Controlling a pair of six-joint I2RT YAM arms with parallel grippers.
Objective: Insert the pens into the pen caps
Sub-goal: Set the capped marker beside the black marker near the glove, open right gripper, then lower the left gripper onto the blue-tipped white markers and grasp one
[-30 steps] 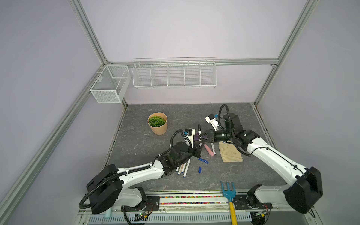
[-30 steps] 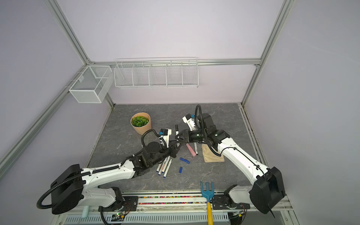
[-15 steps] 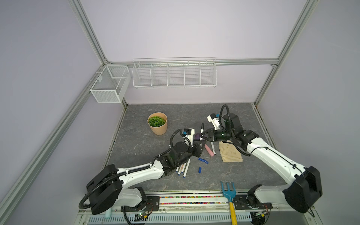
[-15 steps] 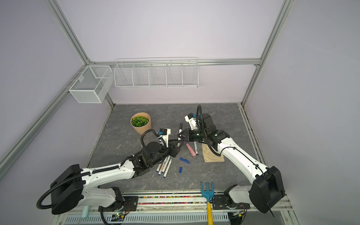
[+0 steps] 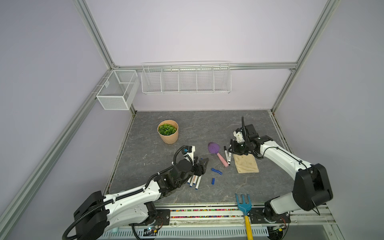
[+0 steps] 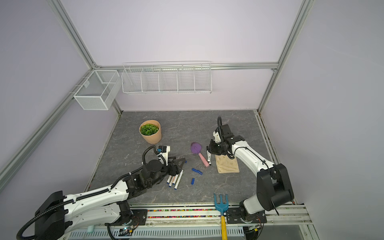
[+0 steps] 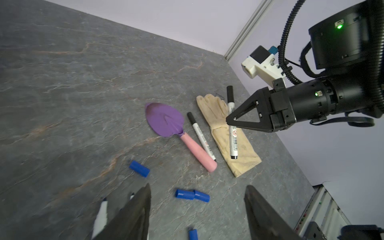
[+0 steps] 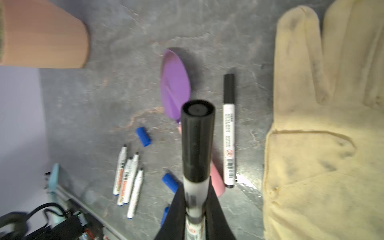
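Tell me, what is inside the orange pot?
A green leafy plant fills the pot up to its rim. The leaves cover everything below them, so you cannot see whether there is soil underneath.

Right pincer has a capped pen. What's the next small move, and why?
Probably lower the right pincer and release the held pen beside the capped pen by the trowel: its black cap is already on, and the left pincer stands open and empty near the blue caps.
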